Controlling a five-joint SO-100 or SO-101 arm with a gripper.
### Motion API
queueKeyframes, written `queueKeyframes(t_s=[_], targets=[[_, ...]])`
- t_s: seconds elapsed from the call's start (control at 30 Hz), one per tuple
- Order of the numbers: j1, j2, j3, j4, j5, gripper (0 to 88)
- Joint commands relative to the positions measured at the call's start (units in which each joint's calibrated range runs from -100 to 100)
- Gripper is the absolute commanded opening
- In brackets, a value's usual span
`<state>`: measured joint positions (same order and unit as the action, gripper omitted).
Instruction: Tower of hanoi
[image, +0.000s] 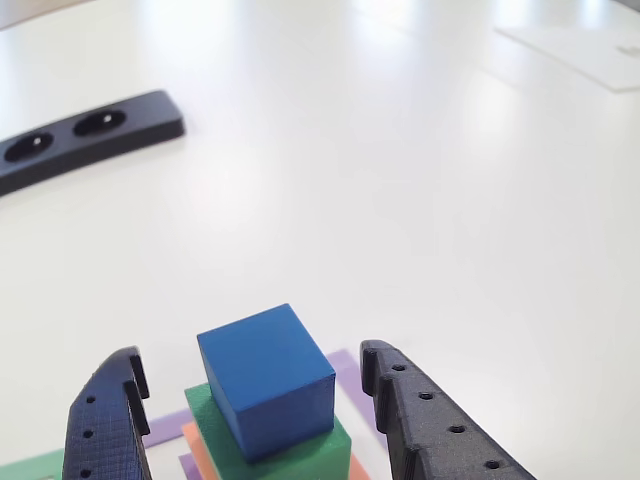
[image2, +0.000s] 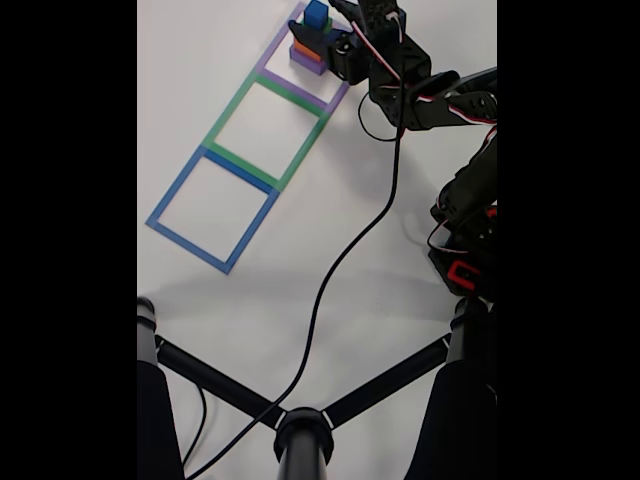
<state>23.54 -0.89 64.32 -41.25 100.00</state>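
Your bench (image: 420, 180) is plain white, with a black two-holed bar (image: 85, 135) towards its far left edge in the other view. In the fixed view three taped squares run blue (image2: 212, 208), green (image2: 266, 124), purple (image2: 308, 60) towards the far edge. The blue cube (image: 266, 380) tops the stack (image: 285, 450) in the purple square. Your hand (image: 260, 420) is spread wide, empty, one finger either side of the cube, neither touching it. The cube lies between them, so closing should catch it.
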Motion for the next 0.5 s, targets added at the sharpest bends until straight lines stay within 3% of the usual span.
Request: queueKeyframes(t_s=[0.0, 0.47], targets=[[-1.2, -0.1, -2.5, -1.9, 0.0, 22.0], [-2.0, 0.3, -2.5, -2.7, 0.0, 16.2]])
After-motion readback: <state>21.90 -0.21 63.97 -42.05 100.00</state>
